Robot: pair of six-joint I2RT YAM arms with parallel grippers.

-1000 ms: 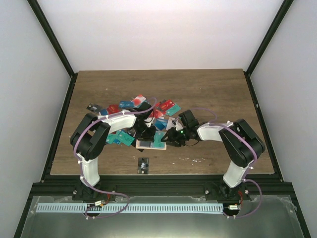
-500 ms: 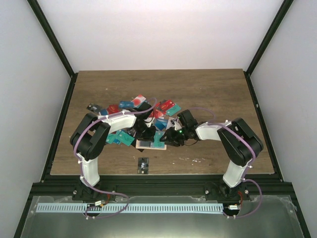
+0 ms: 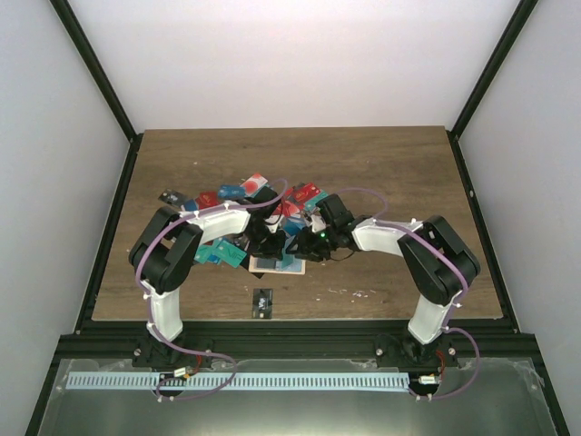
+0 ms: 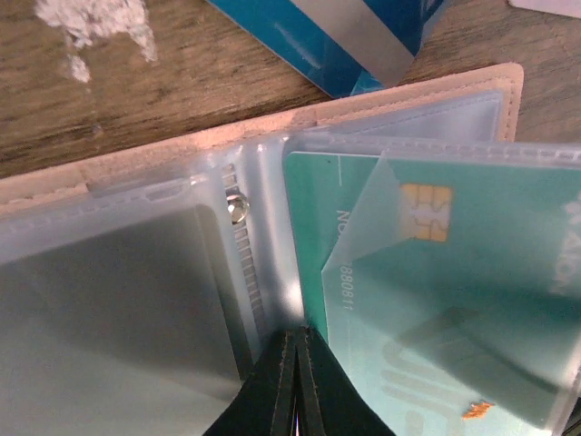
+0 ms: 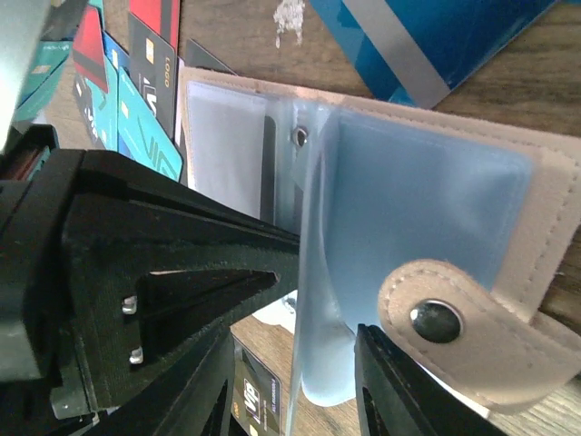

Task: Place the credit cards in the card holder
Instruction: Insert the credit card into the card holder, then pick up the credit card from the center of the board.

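Your left gripper [image 4: 295,386], closed tight, rests on the open card holder [image 4: 136,163] at its fold, the teal card [image 4: 454,272] just right of it, long axis crosswise, while your half-open right gripper [image 5: 295,372] straddles a clear sleeve [image 5: 418,200].

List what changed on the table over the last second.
The right gripper slid left toward the left gripper, its fingers either side of a clear sleeve of the card holder. Nothing taken or let go. The left gripper stayed shut at the holder's fold; the sleeve with the teal card was lifted and tipped left, while the other credit cards and the lone black card near the front edge kept their places.
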